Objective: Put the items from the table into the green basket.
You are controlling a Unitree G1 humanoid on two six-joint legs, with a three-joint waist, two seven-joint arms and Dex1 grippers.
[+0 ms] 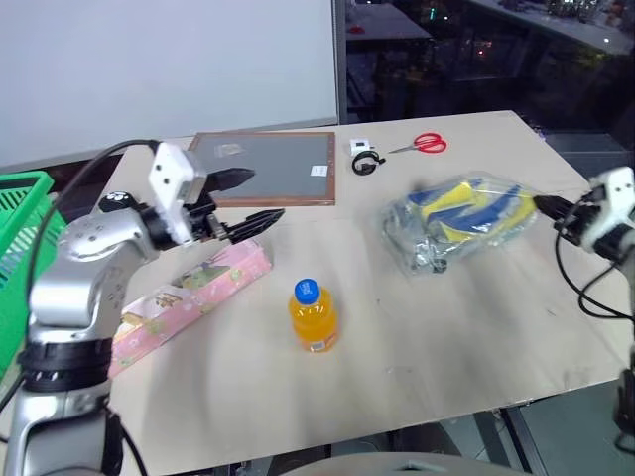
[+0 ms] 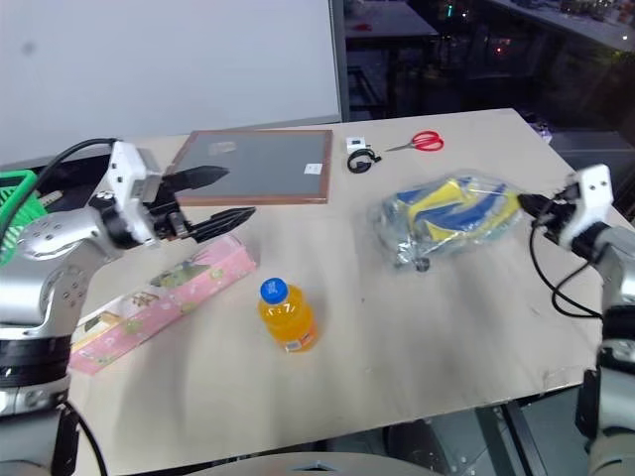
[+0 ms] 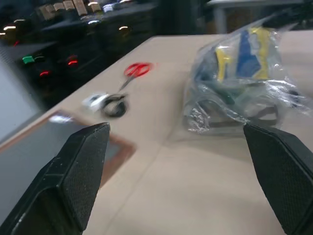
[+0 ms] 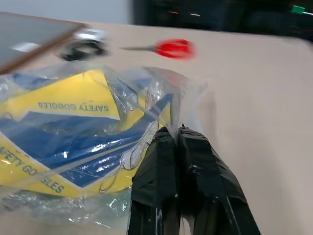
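The clear crinkly bag of blue-yellow packets [image 1: 458, 214] lies at the right of the table [image 1: 446, 332]. My right gripper [image 1: 544, 206] is shut on the plastic at the bag's right edge; the wrist view shows the closed fingertips [image 4: 170, 139] pinching the film. My left gripper [image 1: 266, 196] is open and empty, hovering level over the table just above the far end of the long pink printed box [image 1: 193, 293]. The orange-drink bottle [image 1: 314, 317] with a blue cap stands upright near the middle. A corner of the green basket [image 1: 20, 213] shows beyond the table's left edge.
A brown-framed grey board [image 1: 273, 164] lies at the back centre, just behind the left gripper. Red-handled scissors [image 1: 427, 144] and a small white and black object [image 1: 365, 159] lie at the back right. The table's right edge runs close to my right gripper.
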